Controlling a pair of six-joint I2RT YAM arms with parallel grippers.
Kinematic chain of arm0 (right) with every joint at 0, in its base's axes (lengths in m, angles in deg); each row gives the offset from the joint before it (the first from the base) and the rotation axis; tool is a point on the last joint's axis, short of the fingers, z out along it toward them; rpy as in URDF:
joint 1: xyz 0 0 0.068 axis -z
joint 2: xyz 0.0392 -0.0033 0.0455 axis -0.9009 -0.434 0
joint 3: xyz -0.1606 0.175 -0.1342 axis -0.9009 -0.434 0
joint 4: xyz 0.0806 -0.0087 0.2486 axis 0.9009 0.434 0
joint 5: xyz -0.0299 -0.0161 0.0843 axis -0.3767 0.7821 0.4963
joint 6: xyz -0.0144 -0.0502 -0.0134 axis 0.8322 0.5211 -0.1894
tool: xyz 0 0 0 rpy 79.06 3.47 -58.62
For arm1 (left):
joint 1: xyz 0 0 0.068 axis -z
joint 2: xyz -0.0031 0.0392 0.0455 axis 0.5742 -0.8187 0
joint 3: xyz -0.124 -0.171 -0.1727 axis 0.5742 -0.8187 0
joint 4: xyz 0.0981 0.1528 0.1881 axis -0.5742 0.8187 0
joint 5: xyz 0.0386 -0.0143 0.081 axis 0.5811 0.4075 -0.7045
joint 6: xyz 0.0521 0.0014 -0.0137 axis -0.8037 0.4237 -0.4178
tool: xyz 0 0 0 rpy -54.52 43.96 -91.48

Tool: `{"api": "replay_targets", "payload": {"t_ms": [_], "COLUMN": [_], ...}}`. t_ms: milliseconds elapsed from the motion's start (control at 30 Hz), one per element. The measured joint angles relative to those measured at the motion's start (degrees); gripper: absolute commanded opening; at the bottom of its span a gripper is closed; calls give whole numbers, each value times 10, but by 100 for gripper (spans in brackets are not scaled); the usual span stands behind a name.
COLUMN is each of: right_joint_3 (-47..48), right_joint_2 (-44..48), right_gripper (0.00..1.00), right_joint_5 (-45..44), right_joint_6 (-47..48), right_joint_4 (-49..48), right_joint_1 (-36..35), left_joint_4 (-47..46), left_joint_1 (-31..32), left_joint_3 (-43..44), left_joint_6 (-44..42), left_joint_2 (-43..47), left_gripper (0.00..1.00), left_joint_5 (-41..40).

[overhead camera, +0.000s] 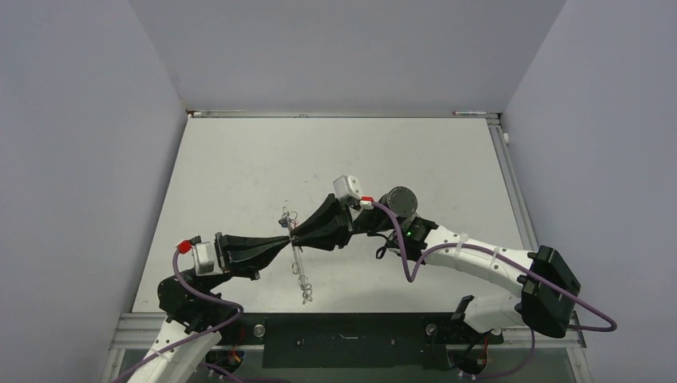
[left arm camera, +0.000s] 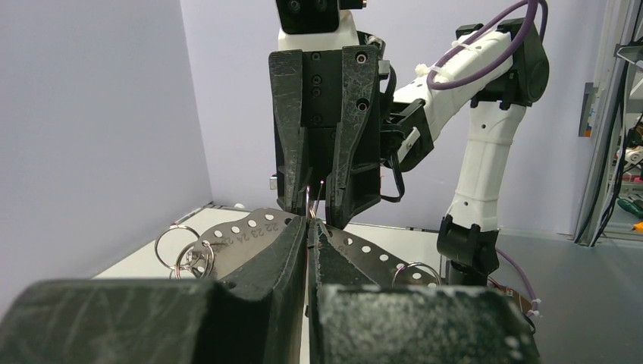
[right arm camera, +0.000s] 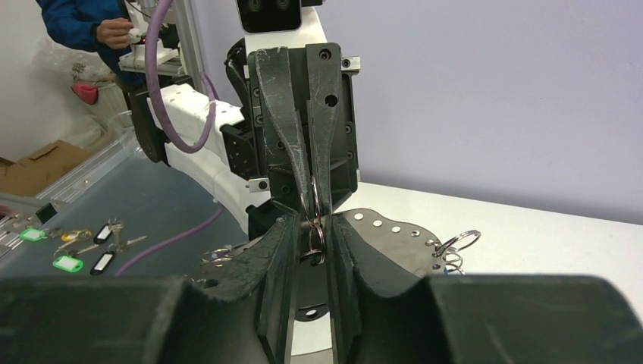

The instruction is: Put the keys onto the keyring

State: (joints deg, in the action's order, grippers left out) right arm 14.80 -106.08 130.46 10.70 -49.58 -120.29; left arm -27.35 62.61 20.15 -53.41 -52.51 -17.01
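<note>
**At mid-table, the keyring was held up between two meeting grippers**

Above the middle of the table (overhead camera: 239, 175), the two arms were brought tip to tip, with a long perforated metal strip (overhead camera: 298, 267) held up between them, small rings (left arm camera: 173, 243) at its ends.

On the left, the left gripper (left arm camera: 307, 227) was seen with its fingers pressed together, no gap showing. A thin silver loop, taken to be the keyring (right arm camera: 315, 236), was clamped edge-on in its tips and raised clear of the table. It was judged to be held that way so that the wire was steadied and presented to the other arm.

On the right, the right gripper (right arm camera: 312, 221) was set facing it, with its fingers only slightly apart and placed on either side of the keyring. Whether the pads were touching the wire could not be told. The narrow opening was read as preparation for a second pinch on the loop.

No keys could be made out at either gripper. The clutter at the strip's ends was made up of rings, not keys.
</note>
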Motion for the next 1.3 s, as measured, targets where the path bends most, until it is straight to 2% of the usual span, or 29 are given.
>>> {"api": "replay_targets", "payload": {"t_ms": [100,400,533,833,1200,1300], "right_joint_3": [5,7,11,15,26,28], "right_joint_2": [-3,-7,-6,10,28,37], "right_gripper": [6,5,5,5,5,5], "right_joint_5": [2,3,1,-20,-71,-79], "right_joint_6": [-1,1,15,70,176,197], "right_joint_4": [-2,-9,10,97,282,325], "right_joint_1": [0,0,0,0,-7,-7], "left_joint_4": [-4,-9,14,73,163,192], "left_joint_1": [-3,-3,-4,-6,0,9], "left_joint_3": [0,0,1,6,25,35], "left_joint_6": [0,-2,-28,-77,-134,-155], "left_joint_2": [0,0,8,16,28,24], "left_gripper": [0,0,10,18,32,33], "left_joint_5": [-1,0,-1,-4,4,11]}}
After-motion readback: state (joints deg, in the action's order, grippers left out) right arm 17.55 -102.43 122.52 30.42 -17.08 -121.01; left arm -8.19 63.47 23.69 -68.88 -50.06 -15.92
